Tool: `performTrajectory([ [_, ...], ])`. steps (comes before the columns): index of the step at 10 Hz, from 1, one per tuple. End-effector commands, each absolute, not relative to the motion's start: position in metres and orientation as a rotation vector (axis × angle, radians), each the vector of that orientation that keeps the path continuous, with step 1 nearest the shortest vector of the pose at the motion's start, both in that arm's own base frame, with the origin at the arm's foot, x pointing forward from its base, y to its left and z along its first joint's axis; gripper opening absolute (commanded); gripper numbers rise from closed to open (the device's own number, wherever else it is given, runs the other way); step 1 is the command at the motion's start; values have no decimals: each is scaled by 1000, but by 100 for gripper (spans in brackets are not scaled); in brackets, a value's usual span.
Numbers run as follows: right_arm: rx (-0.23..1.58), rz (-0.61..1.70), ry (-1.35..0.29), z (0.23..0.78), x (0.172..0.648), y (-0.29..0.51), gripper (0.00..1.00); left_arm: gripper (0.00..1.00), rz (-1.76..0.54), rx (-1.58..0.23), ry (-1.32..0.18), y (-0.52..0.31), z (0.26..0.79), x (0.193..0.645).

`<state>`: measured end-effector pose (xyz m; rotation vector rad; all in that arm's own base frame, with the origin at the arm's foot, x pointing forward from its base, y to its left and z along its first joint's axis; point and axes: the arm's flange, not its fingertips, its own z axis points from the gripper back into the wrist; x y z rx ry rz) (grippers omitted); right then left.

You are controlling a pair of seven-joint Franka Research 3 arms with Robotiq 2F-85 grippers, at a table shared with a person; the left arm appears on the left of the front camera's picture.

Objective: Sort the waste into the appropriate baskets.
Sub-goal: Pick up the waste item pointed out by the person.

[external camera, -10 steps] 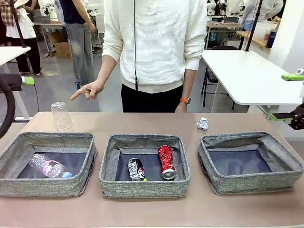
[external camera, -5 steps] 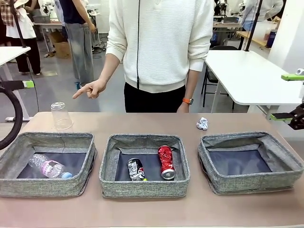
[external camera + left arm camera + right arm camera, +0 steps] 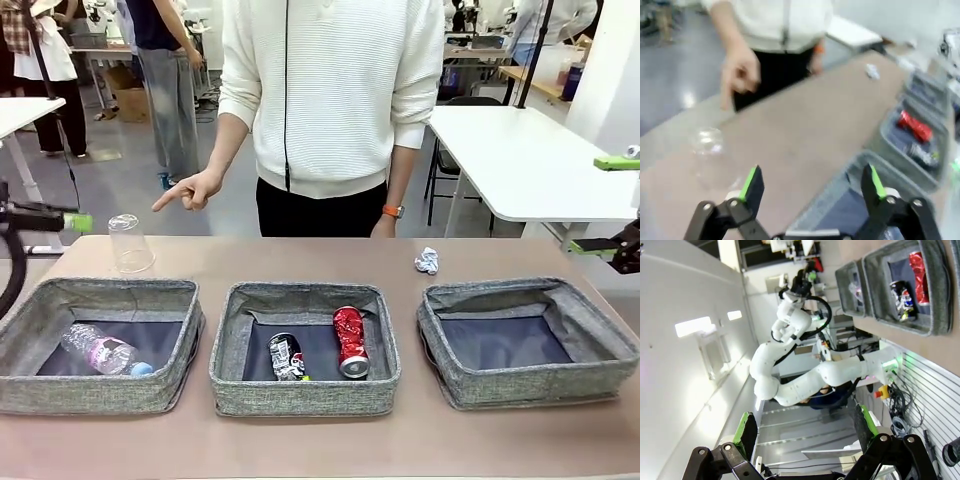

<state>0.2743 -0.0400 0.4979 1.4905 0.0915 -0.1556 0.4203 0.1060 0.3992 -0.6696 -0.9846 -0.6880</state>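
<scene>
The left gripper (image 3: 811, 176), wide and empty, was the nearer one: the clear plastic cup (image 3: 707, 142) stood mouth-down ahead of it, off to one side

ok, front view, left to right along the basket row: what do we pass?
left basket holding the clear plastic bottle → middle basket holding the crushed dark can, then the crushed red can → right basket

I am bringing the left gripper (image 3: 812, 182) lower and closer to the cup (image 3: 130, 243), which is now coming up just ahead of its fingers (image 3: 752, 182); the person (image 3: 330, 100) is swaying slightly sideways.
</scene>
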Motion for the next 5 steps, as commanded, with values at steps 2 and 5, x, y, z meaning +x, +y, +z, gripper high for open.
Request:
performTrajectory([
  [2, 1508, -157, 86, 503, 275, -39, 100, 100, -857, -779, -939, 143, 397, 436],
  [5, 1508, -157, 86, 503, 275, -39, 100, 100, -839, -780, -889, 126, 385, 426],
])
